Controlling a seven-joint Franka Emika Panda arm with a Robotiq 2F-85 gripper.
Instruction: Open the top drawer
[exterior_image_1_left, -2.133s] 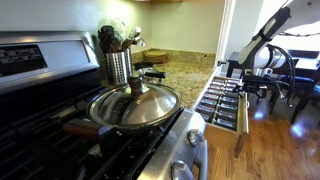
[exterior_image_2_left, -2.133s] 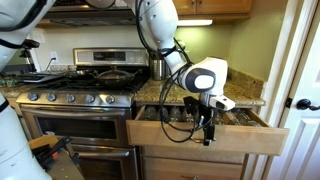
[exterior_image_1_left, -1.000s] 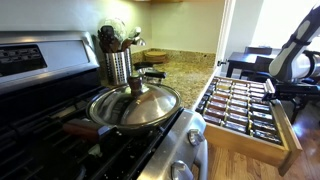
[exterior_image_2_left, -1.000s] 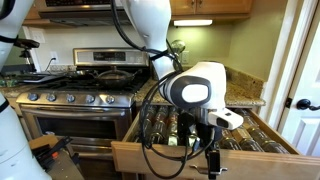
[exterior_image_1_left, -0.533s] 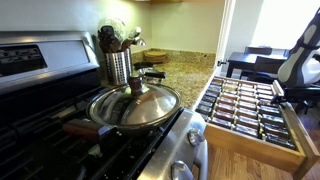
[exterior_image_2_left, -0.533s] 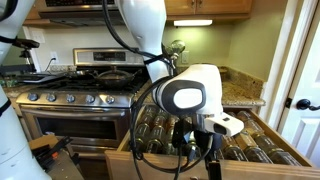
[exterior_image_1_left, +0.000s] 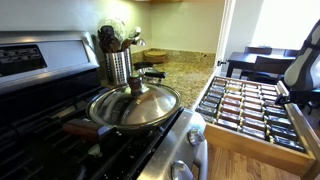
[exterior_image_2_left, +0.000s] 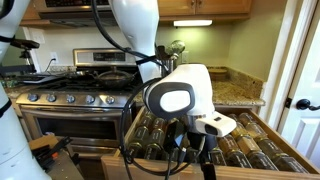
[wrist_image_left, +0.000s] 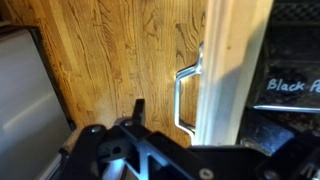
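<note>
While arm (exterior_image_2_left: 138, 25) hangs over it, top drawer (exterior_image_1_left: 240, 137) stands pulled partway out, just right of stove (exterior_image_2_left: 70, 98), under counter (exterior_image_1_left: 185, 70). Rows of dark jars (exterior_image_1_left: 250, 105) in plain sight (one label in wrist view reads "Black"). Down at drawer front, gripper (exterior_image_2_left: 205, 160) sits near bar handle (wrist_image_left: 183, 100). Jaws: spread, fingers mostly hidden. Lidded pan (exterior_image_1_left: 135, 105) on stove.
</note>
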